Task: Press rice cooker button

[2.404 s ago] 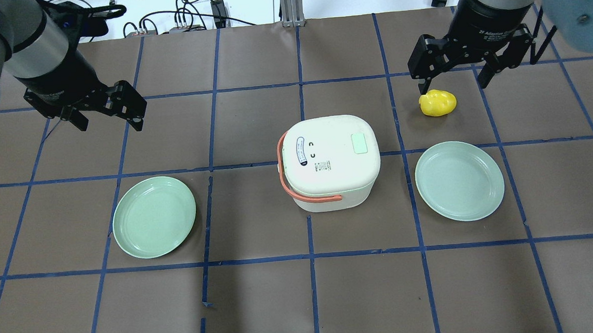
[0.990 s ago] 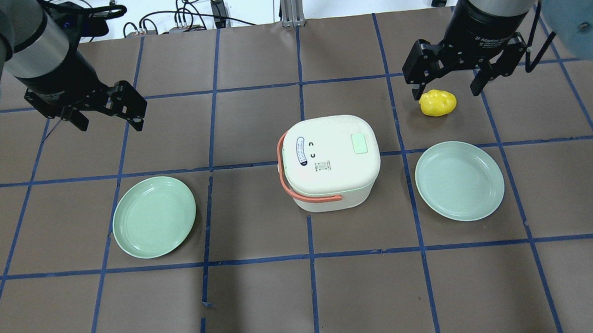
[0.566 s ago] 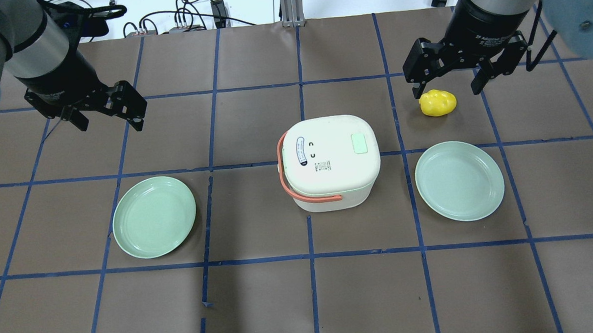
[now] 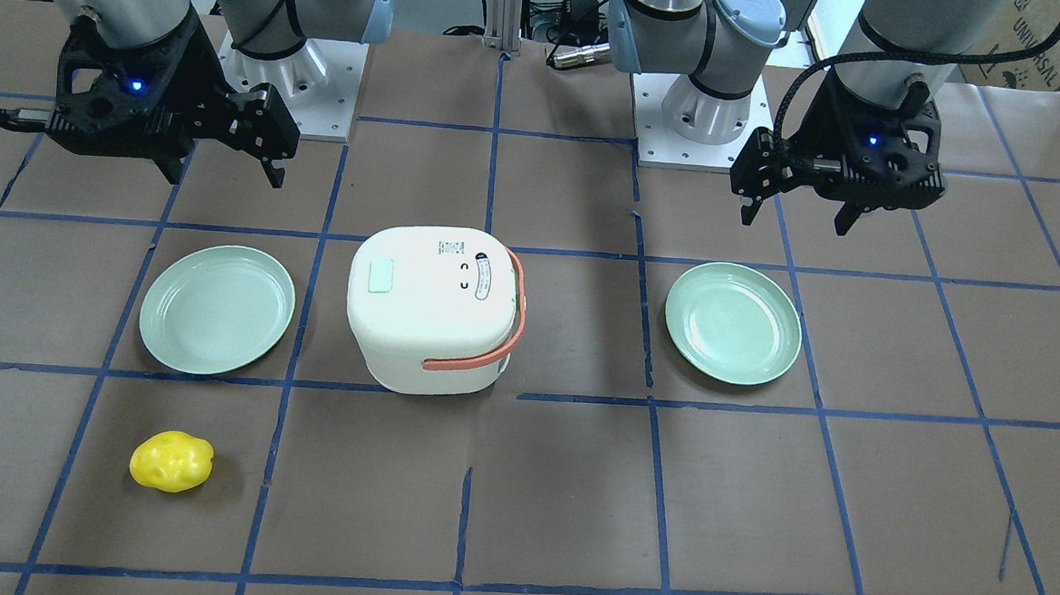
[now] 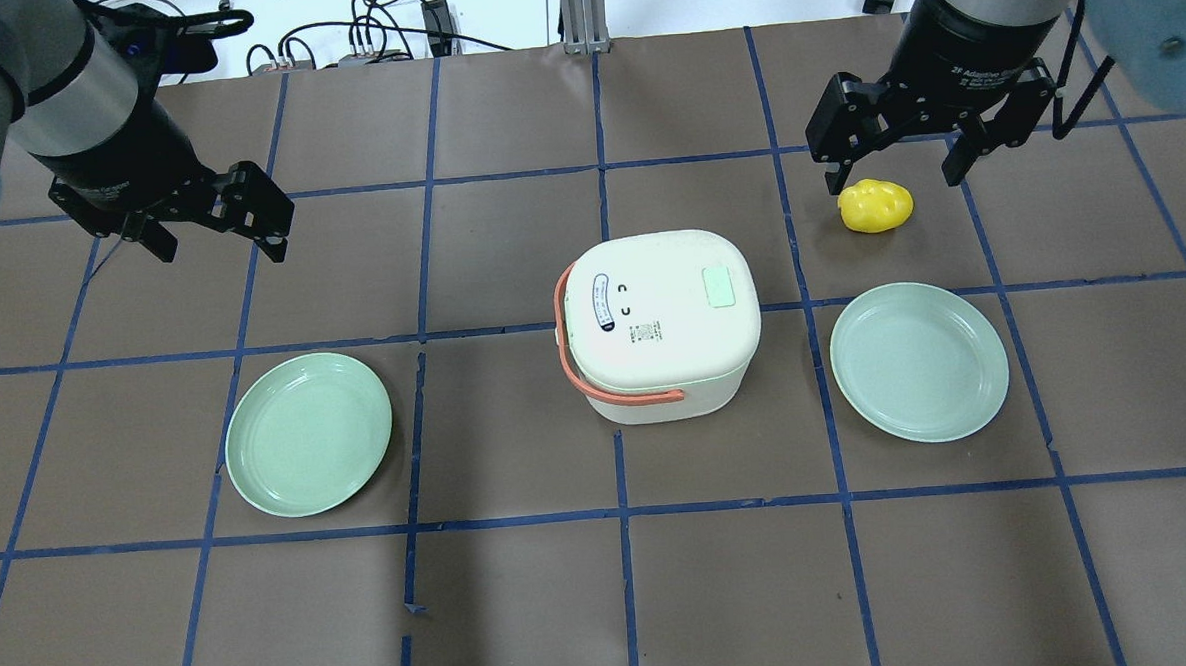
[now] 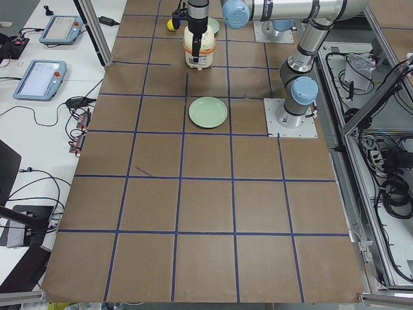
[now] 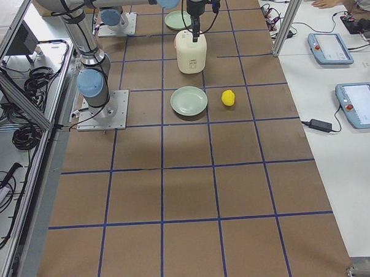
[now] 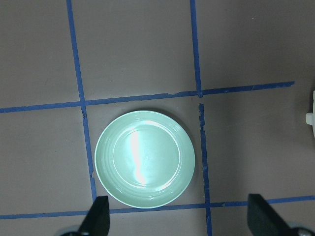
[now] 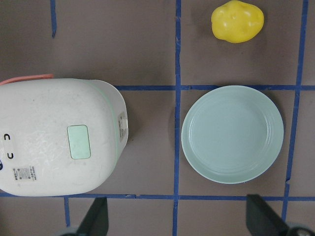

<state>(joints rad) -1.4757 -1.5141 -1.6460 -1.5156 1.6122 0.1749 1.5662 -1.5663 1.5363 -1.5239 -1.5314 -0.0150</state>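
A robotics lab: tape-gridded table point(image 5: 524, 596), teach pendants point(image 6: 40, 79), loose cables point(image 6: 392, 187)

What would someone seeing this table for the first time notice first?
The white rice cooker with an orange handle stands mid-table, a pale green button on its lid. Green plates flank it, the left plate and the right plate, and a bright yellow lump sits beyond the right one.

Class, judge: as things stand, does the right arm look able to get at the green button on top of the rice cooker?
Probably yes. The button faces up, uncovered, on top of the rice cooker, at the side nearer the right hand, which hangs open and empty. Nothing stands between them.
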